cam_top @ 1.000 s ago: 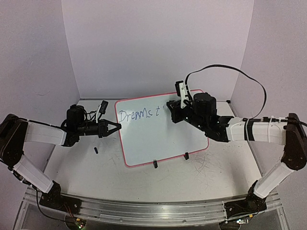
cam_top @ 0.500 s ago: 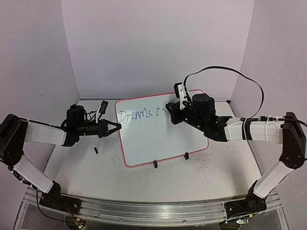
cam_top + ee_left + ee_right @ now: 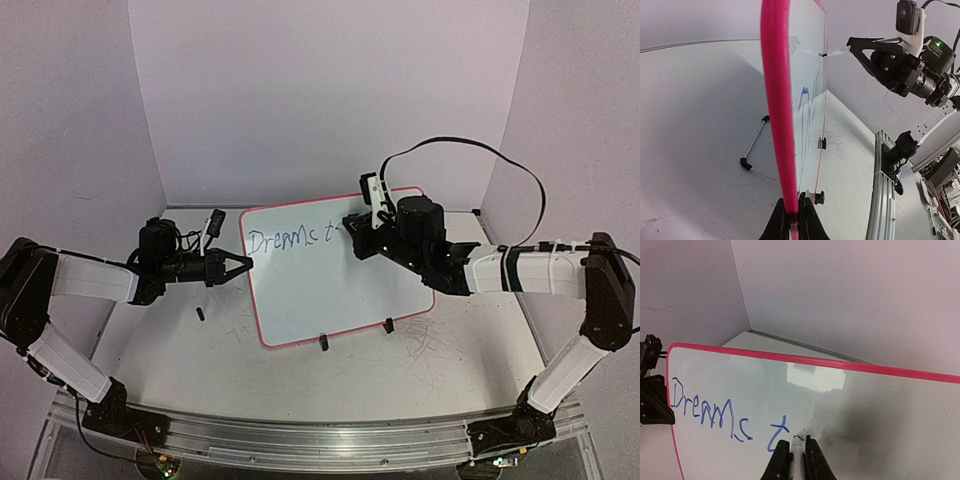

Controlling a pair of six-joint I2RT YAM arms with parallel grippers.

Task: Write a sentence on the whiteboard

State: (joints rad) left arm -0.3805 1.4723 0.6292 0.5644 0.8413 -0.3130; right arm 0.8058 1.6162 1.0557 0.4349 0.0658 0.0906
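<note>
**A:** Where is the rectangular white whiteboard (image 3: 320, 290) with the thin pink-red rim?

**B:** It is mid-table on the scuffed grey-white tabletop (image 3: 420, 375). It stands tilted back on two small black clip feet (image 3: 324, 343), in front of the pale back wall.

**A:** Is anything written on it?

**B:** Blue handwriting (image 3: 710, 412) runs along the top, roughly "Dreams t" and then a short dash.

**A:** And the left gripper (image 3: 243, 265)?

**B:** Its jaws are pinched tight on the board's left rim.

**A:** The right gripper (image 3: 796, 452)?

**B:** It reaches in from the right with narrow jaws clamped round a slim white marker (image 3: 835, 51). The marker's dark tip touches the board just past the last stroke.

**A:** Anything else nearby?

**B:** A small black cylindrical piece (image 3: 199, 314) lies on the tabletop below the left gripper, apart from the board. A black cable (image 3: 470, 143) arches over the right arm.
</note>
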